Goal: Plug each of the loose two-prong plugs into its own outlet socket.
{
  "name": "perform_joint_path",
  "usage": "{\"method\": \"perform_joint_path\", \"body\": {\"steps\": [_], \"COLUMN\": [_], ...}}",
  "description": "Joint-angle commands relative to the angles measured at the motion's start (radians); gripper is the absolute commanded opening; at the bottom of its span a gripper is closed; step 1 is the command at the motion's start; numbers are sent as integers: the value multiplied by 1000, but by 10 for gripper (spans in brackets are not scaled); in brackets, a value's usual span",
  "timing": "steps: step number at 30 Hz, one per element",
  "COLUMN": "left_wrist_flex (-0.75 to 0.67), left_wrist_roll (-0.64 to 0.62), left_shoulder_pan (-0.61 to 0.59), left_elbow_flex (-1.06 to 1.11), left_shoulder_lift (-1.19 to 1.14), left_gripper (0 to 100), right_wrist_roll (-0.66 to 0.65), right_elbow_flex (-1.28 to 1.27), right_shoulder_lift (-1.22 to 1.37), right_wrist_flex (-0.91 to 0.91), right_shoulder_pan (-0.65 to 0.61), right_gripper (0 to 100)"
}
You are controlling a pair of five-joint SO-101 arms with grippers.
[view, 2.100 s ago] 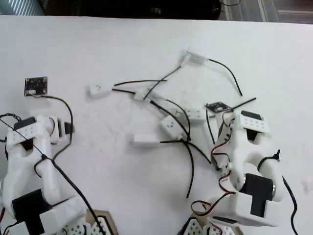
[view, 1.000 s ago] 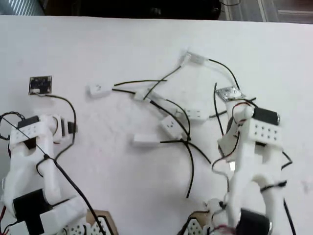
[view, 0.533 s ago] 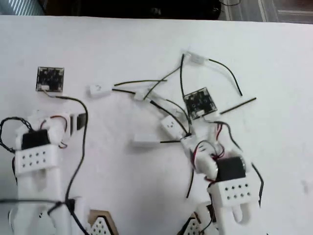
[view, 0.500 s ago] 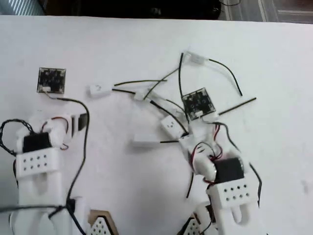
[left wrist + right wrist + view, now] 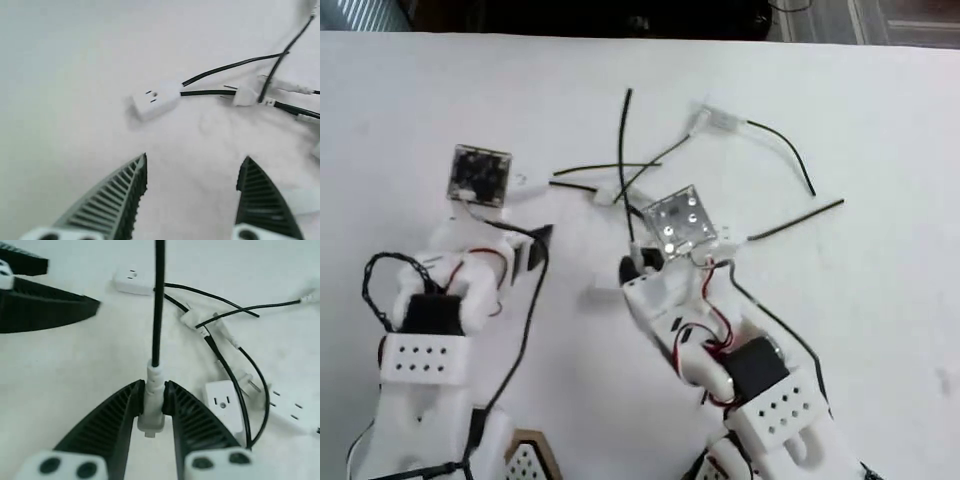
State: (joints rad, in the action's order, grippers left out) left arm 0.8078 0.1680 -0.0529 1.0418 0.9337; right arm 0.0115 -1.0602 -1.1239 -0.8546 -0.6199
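From above, the left arm (image 5: 420,350) sits at the near-left of the white tabletop (image 5: 880,330). The right arm (image 5: 760,385) reaches in from the near-right to the tangle of leads in the middle. A thin black cable (image 5: 625,150) rises upright from the right arm's tip. Just beyond lies a small white two-prong plug (image 5: 606,194) among crossing leads.

In the left wrist view, the left gripper (image 5: 194,160) hangs over bare tabletop, its ribbed dark fingers (image 5: 122,192) spread wide with nothing between them. Ahead rests a white block-shaped outlet socket (image 5: 155,99), slots facing up, on a black lead. The two-prong plug lies near it, prongs turned toward the socket, apart from it.

In the right wrist view, the right gripper (image 5: 153,386) is pinched tight on a white moulded connector (image 5: 151,412), held upright with the black cable running straight up out of it. Whether it carries prongs cannot be told. A second white outlet socket (image 5: 225,402) lies flat just beside one finger, with another pronged white plug (image 5: 248,384) close to it
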Motion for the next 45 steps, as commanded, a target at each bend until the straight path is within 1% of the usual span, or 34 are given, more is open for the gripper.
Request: {"method": "perform_joint_path", "body": {"steps": [1, 8, 13, 16, 18, 21, 25, 29, 31, 33, 36, 39, 42, 43, 45], "left_wrist_flex": [-14, 89, 195, 261, 285, 290, 288, 290, 290, 281, 267, 288, 358, 390, 446], "left_wrist_roll": [-9, -9, 3, 68, 72, 44, 46, 66, 112, 146, 216, 305, 440, 466, 477], "left_shoulder_pan": [120, 259, 358, 432, 450, 400, 228, 47, -19, -62, -104, -117, -93, -77, -36], "left_elbow_flex": [-40, -104, -129, -126, -124, -126, -124, -124, -127, -141, -227, -381, -529, -574, -647], "left_shoulder_lift": [48, 188, 285, 363, 410, 447, 447, 444, 406, 315, 101, -154, -378, -438, -513], "left_gripper": [286, 286, 287, 287, 287, 287, 287, 299, 334, 352, 355, 355, 352, 352, 352], "right_wrist_roll": [6, 6, 6, 6, 6, 6, 6, 6, 6, 6, 6, 6, 6, 6, 6], "right_elbow_flex": [8, 8, 8, 8, 8, 8, 8, 6, 5, -6, -40, -74, -103, -109, -112], "right_shoulder_lift": [-24, -24, -24, -24, -24, -24, -19, -13, -13, -13, -13, -13, -13, -13, -13], "right_wrist_flex": [36, 54, 54, 54, 50, 47, 45, 45, 45, 47, 54, 76, 130, 150, 179], "right_shoulder_pan": [-71, -145, -166, -166, -165, -162, -140, -25, 42, 93, 127, 143, 193, 222, 288], "right_gripper": [16, 16, 16, 16, 16, 16, 16, 16, 16, 16, 16, 16, 16, 16, 16]}}
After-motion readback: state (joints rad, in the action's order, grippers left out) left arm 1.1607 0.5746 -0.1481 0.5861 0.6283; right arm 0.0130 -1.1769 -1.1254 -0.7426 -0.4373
